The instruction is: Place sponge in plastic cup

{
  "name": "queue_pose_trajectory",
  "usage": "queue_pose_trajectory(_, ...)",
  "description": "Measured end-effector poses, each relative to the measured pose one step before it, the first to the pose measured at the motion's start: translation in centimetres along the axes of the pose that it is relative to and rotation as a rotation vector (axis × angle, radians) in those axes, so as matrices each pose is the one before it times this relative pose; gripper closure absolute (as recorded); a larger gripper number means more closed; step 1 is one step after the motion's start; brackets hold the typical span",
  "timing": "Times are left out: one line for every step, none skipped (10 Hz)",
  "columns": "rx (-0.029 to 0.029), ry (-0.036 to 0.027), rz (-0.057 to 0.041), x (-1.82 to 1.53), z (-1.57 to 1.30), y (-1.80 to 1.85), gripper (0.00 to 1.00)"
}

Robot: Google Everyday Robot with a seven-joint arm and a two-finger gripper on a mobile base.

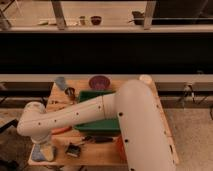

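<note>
The sponge [44, 153], a blue-grey pad, lies at the front left corner of the wooden table [105, 154]. My gripper [42, 146] points down from the white arm's wrist, right over the sponge but a little way above it, not touching it. The plastic cup [61, 82], pale blue and translucent, stands upright at the table's back left corner, far from the gripper.
A dark metal cup [70, 92] stands just right of the plastic cup. A purple bowl [99, 82] and a white round container [145, 79] sit at the back. A green tray [92, 98] lies mid-table under the arm. A small black object [74, 150] lies right of the sponge.
</note>
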State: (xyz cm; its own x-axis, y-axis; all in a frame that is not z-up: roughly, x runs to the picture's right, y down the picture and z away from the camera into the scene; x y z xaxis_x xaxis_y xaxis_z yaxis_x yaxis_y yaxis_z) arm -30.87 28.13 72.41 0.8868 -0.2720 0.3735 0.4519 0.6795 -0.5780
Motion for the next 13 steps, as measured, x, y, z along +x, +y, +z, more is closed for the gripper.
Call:
queue_pose_trajectory(-0.01882, -0.00703, -0.01714, -0.808, 0.306, 0.307, 0.2)
queue_pose_trajectory(-0.01231, -0.00509, -0.00294, 0.063, 0.367, 0.21, 0.2)
queue_pose_trajectory(-0.00966, -0.0144, -0.0042, -0.115, 0.392, 0.222, 0.2)
queue_pose_trajectory(-0.00565, -0.01628, -0.01012, -0.353, 0.402, 0.277, 0.2)
queue_pose_trajectory(-0.00193, -0.01217, -0.00945, -0.267, 0.334, 0.247, 0.2)
queue_pose_trajectory(0.00504, -0.0145, -0.00651, 0.159, 0.359, 0.131, 0.2)
queue_pose_trajectory(0.01353, -0.01868, -0.00564, 0.401, 0.363, 0.028, 0.2)
queue_pose_trajectory(0.01021, -0.01353, -0.00463, 0.36, 0.286, 0.009, 0.2)
queue_pose_trajectory(0.00638, -0.01832, -0.00535, 0.36, 0.379, -0.046, 0.2)
queue_pose_trajectory(0.00216, -0.00792, -0.00364, 0.14, 0.23, -0.032, 0.2)
queue_pose_trajectory(0.0048, -0.02759, -0.00359, 0.919, 0.89, -0.075, 0.22)
queue_pose_trajectory(0.00115, -0.01408, -0.00462, 0.274, 0.187, -0.035, 0.28)
queue_pose_trajectory(-0.00027, -0.01196, -0.00591, 0.037, 0.087, 0.021, 0.37)
